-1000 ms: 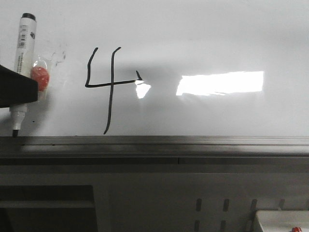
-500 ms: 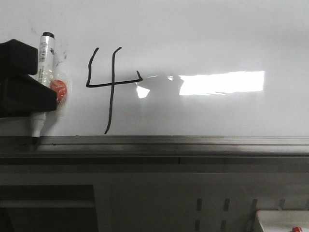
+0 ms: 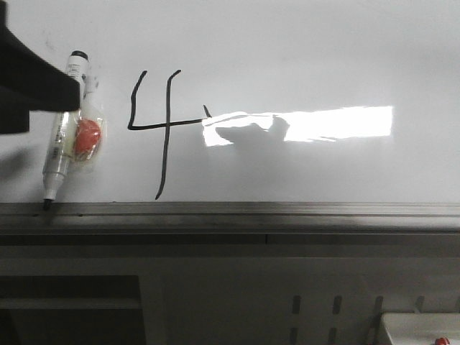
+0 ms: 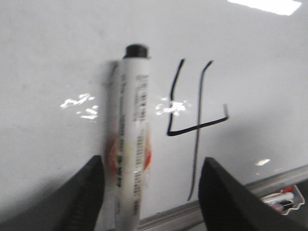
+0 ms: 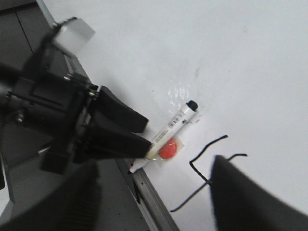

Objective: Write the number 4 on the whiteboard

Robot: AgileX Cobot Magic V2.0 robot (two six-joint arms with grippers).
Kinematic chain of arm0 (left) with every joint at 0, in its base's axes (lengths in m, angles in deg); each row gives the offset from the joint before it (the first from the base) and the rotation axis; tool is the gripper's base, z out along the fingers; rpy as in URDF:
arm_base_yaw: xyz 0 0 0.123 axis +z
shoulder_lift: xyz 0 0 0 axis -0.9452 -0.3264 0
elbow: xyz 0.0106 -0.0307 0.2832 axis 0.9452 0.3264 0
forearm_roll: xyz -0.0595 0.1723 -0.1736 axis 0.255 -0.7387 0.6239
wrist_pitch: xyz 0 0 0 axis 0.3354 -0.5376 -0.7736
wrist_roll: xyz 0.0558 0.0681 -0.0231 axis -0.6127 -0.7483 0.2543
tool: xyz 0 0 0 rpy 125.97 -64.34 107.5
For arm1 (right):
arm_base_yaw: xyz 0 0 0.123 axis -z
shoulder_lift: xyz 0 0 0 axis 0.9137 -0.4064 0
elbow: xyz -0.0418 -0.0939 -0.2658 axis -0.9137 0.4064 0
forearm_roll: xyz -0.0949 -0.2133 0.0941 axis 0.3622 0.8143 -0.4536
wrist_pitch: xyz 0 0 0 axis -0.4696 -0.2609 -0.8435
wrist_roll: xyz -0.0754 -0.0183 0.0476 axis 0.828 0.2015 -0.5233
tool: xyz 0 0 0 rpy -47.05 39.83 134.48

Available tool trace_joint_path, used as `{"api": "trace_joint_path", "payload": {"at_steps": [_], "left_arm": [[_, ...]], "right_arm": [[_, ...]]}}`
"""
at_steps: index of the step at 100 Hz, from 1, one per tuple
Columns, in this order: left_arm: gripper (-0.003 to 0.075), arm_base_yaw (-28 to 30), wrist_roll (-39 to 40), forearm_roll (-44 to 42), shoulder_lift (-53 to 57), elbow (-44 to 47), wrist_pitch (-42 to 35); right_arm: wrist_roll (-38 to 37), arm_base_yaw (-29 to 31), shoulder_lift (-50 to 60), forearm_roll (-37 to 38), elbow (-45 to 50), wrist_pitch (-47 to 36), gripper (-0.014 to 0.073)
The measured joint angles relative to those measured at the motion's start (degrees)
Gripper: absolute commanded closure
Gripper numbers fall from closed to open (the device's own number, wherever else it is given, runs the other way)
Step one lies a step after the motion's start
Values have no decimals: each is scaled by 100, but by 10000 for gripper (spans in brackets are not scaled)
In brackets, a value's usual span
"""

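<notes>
The number 4 (image 3: 165, 123) stands in thin black strokes on the whiteboard (image 3: 323, 57), left of centre. A white marker (image 3: 63, 122) with a black cap and an orange round piece (image 3: 88, 136) leans on the board to the left of the 4, with its tip on the bottom rail. My left gripper (image 3: 43, 90) is open at the far left, over the marker's upper part. In the left wrist view the gripper (image 4: 153, 166) is wide open, with the marker (image 4: 130, 139) close to one finger and the 4 (image 4: 197, 127) beyond. My right gripper (image 5: 154, 166) is open and empty, looking at the left gripper (image 5: 130, 130) and the marker (image 5: 175, 120).
A grey metal rail (image 3: 251, 210) runs along the board's bottom edge, with a grey slotted panel below it. A white object (image 3: 420, 327) sits at the bottom right. A bright rectangular reflection (image 3: 338, 122) lies right of the 4.
My left gripper has opened around the marker. The marker now leans on the board, lower and more tilted. A shadow has partly cleared from the reflection's left end.
</notes>
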Motion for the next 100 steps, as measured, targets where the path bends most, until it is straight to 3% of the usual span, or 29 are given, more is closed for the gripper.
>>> {"api": "trace_joint_path", "payload": {"at_steps": [4, 6, 18, 51, 73, 100], "left_arm": [[682, 0, 0, -261, 321, 0, 153], [745, 0, 0, -360, 523, 0, 233], [741, 0, -12, -1180, 1722, 0, 667], [741, 0, -30, -2386, 4410, 106, 2169], [741, 0, -35, -2425, 4844, 210, 2416], [741, 0, -44, -2438, 4854, 223, 2451]], "right_arm": [[0, 66, 276, 10, 180, 0, 670], [0, 101, 430, 10, 281, 0, 659], [0, 281, 1428, 10, 954, 0, 655], [0, 375, 4481, 10, 2838, 50, 658], [0, 375, 5505, -11, 3502, 89, 658], [0, 375, 5617, -11, 3682, 99, 658]]}}
